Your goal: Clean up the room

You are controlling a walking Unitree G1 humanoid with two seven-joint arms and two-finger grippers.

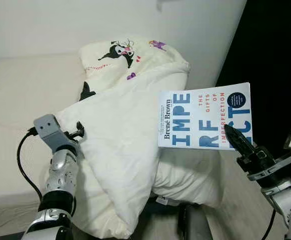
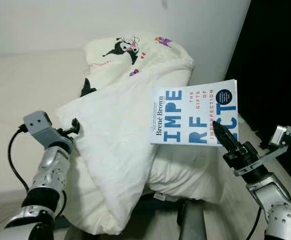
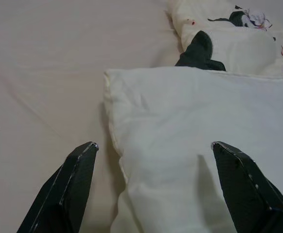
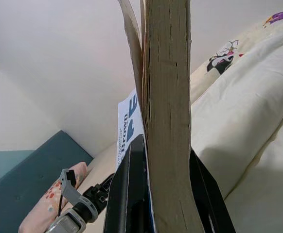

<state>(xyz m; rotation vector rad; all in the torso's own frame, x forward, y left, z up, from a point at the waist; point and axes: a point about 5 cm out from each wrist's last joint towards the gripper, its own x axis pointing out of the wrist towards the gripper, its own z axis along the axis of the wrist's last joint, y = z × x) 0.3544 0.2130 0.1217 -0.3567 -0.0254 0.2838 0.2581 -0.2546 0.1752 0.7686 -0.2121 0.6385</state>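
My right gripper (image 1: 234,136) pinches a paperback book (image 1: 205,116), holding it above the white pillow (image 1: 125,150) on the bed (image 1: 15,100). My left gripper (image 3: 153,187) is spread beside the pillow's corner.

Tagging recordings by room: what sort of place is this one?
Most likely a bedroom. A cream bed sheet stretches to a white wall, with a rumpled white duvet and a cartoon-printed pillow on it. The right gripper holds a white paperback book.

White book (image 1: 205,116) with blue and red lettering, dark blue circle. Cream duvet (image 1: 120,145). White pillow (image 1: 130,55) printed with black, pink, purple cartoons. Beige sheet (image 1: 20,100). Black fingers (image 3: 66,187).
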